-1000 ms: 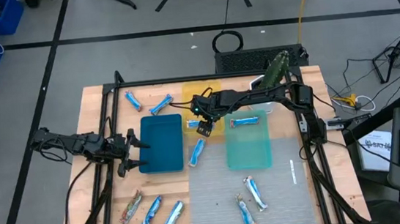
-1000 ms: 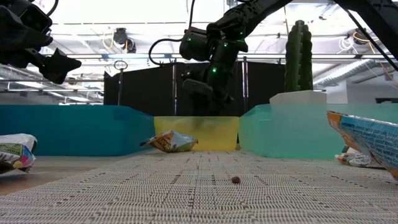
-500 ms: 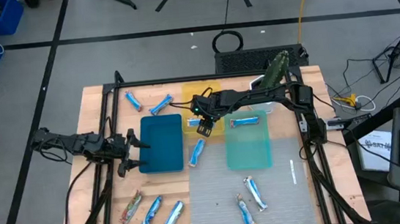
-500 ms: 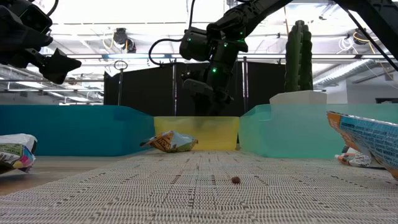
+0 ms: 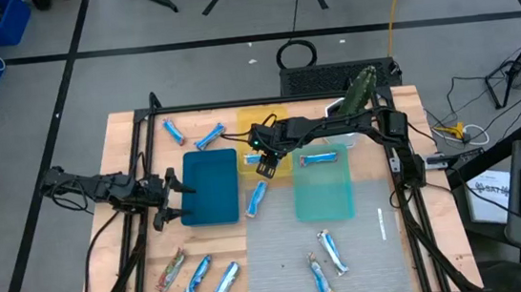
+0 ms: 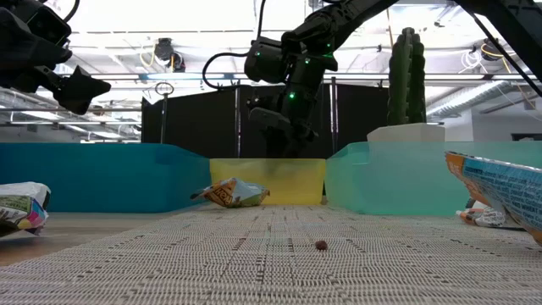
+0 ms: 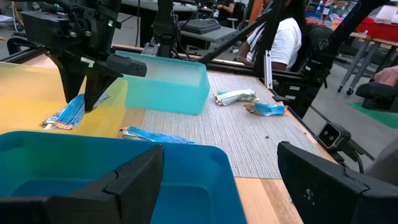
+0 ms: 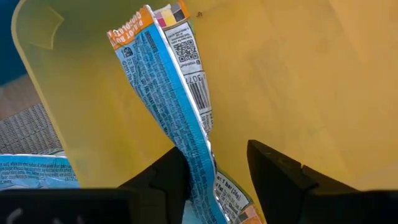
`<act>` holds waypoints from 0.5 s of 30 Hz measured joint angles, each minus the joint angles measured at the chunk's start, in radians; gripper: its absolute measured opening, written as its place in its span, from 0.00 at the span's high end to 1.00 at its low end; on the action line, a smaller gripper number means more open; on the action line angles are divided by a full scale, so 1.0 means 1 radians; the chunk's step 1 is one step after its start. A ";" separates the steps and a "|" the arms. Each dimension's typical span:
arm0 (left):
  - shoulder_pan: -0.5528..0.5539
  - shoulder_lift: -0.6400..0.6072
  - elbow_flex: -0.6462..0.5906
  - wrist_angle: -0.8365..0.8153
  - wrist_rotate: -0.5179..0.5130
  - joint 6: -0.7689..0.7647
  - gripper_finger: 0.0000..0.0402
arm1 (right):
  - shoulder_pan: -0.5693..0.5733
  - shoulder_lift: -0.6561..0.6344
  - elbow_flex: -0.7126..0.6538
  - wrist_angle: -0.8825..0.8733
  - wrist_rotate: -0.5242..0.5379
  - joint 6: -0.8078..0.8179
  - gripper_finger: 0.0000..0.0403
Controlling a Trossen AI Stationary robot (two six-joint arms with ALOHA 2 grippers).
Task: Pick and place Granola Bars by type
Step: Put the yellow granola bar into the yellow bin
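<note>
A blue-and-white granola bar (image 8: 180,118) lies in the yellow tray (image 8: 298,81), its lower end between the fingers of the right gripper (image 8: 214,177), which are still closing on it. Other granola bars (image 5: 324,260) lie scattered on the table (image 5: 442,243), one in the teal tray (image 5: 323,193). The left gripper (image 5: 172,198) waits beside the blue tray (image 5: 209,187), fingers apart.

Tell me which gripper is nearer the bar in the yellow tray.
Right. The right gripper is down over the yellow tray, its fingers straddling the bar. The left gripper waits at the blue tray's left edge.
</note>
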 joint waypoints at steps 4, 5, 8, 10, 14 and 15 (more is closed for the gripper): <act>0.000 0.000 0.000 0.000 0.000 0.000 0.23 | 0.000 0.000 0.000 0.000 -0.001 0.000 0.69; 0.000 0.000 0.000 0.000 0.000 0.000 0.23 | 0.000 0.000 0.000 0.000 -0.001 0.000 0.72; 0.000 0.000 0.000 0.000 0.000 0.000 0.23 | 0.000 0.000 0.000 0.000 -0.002 0.000 0.81; 0.000 0.000 0.000 0.000 0.000 0.000 0.23 | 0.000 0.000 0.000 0.000 -0.002 0.000 0.88; 0.000 0.000 0.000 0.000 0.000 0.000 0.23 | 0.000 0.000 0.000 -0.001 -0.002 -0.014 0.98; 0.000 0.000 0.000 0.000 0.000 0.000 0.23 | 0.000 0.000 0.000 -0.001 0.000 -0.016 0.98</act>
